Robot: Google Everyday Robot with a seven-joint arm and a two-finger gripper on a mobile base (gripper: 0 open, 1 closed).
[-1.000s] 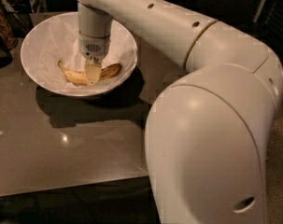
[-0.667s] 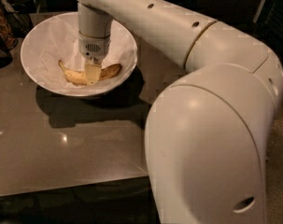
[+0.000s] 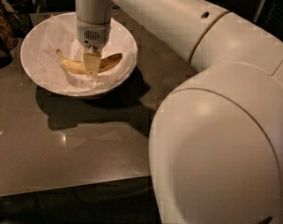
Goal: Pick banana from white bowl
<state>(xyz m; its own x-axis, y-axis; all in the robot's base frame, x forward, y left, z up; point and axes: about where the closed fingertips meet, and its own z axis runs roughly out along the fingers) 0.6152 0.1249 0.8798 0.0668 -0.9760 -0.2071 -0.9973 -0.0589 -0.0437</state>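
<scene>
Far left on the smooth dark tabletop (image 3: 61,143), wide round white bowl (image 3: 31,66) lined with crinkled paper (image 3: 50,36), curved speckled yellow banana (image 3: 73,67) held just above the bowl's bottom, gripper (image 3: 91,65) placed at its middle.

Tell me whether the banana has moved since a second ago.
Yes. The banana, gripped at its middle by the claw, has shifted up toward the white bowl's far rim.

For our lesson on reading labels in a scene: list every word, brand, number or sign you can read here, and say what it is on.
No text can be read anywhere.
Robot arm: plain shell, no lettering shows.
Gripper, low in the white bowl at the banana: no markings.
Dark patterned thing at the left edge: any print is too dim to read.
</scene>
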